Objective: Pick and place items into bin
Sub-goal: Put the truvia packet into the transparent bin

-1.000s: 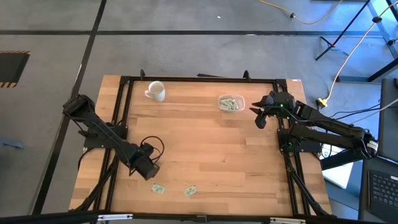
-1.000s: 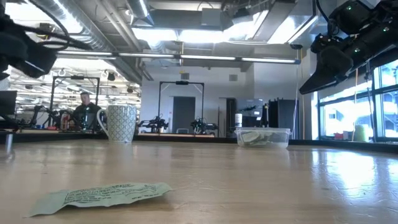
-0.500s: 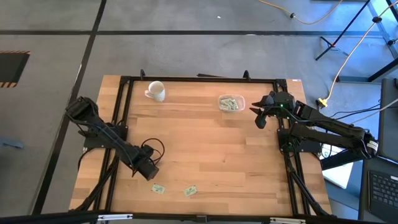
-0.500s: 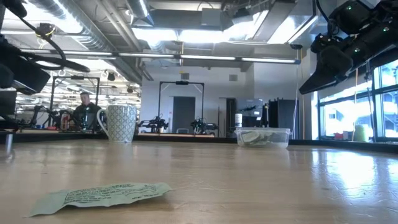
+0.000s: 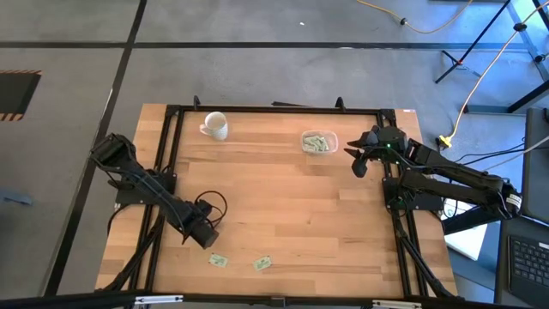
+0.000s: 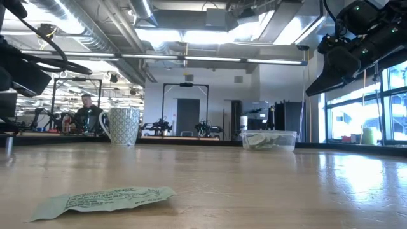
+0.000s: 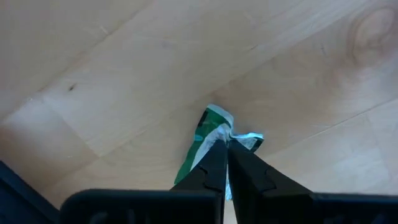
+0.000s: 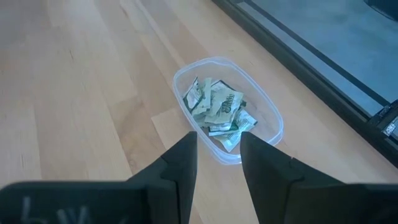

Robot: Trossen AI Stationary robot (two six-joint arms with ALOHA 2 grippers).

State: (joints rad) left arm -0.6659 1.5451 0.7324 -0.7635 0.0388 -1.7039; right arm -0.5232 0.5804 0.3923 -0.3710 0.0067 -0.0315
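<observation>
My left gripper (image 5: 206,233) is low over the near left part of the table and is shut on a crumpled green and white packet (image 7: 208,127). Two more packets (image 5: 218,259) (image 5: 262,262) lie flat near the table's near edge; one packet (image 6: 105,198) fills the low view's foreground. The clear bin (image 5: 318,142) stands at the far side with several packets inside (image 8: 217,109). My right gripper (image 5: 357,165) waits open just to the right of the bin, above the table (image 8: 217,155). My left gripper pinches the packet between its two shut fingers (image 7: 214,162). The crumpled end (image 7: 217,124) sticks out past the fingertips. The gripper (image 6: 19,73) is close to the tabletop.
A white mug (image 5: 214,125) stands at the far left of the table, also seen in the low view (image 6: 124,126). A black frame (image 5: 274,109) runs round the table's edges. Bare wood lies between the left gripper and the bin. A person sits far off in the room (image 6: 86,111).
My left gripper has sunk a little and shifted slightly toward the table's left in the first half second, then kept still. The packets on the table and the bin have not moved.
</observation>
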